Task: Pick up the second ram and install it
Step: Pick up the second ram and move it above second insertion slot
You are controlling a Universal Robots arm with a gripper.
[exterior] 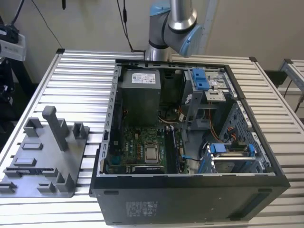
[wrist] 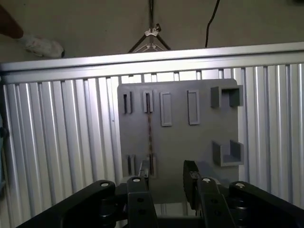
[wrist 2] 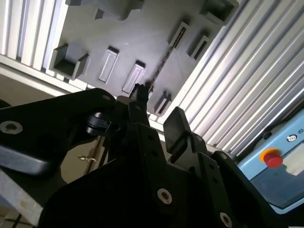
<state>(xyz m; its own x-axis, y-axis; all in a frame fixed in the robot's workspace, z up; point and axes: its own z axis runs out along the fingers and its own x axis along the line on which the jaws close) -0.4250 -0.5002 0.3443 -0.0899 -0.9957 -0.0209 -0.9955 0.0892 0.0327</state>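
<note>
In the first wrist view, above a flat grey plastic slotted tray [wrist: 190, 142]: black two-fingered gripper [wrist: 166, 171], fingers spread apart, pinching nothing. On edge in a tray slot, just beside one fingertip: the thin dark second ram [wrist: 149, 128]. In the exterior view, tray at nine o'clock of an open black computer case [exterior: 190, 199].

In the exterior view the arm [exterior: 173, 23] stands at the far edge of the table [exterior: 85, 71], its grey and blue joint bent. In both wrist views the gripper [wrist: 166, 165] [wrist 2: 159, 102] keeps two black fingers [wrist: 191, 172] apart, with nothing between them.
</note>
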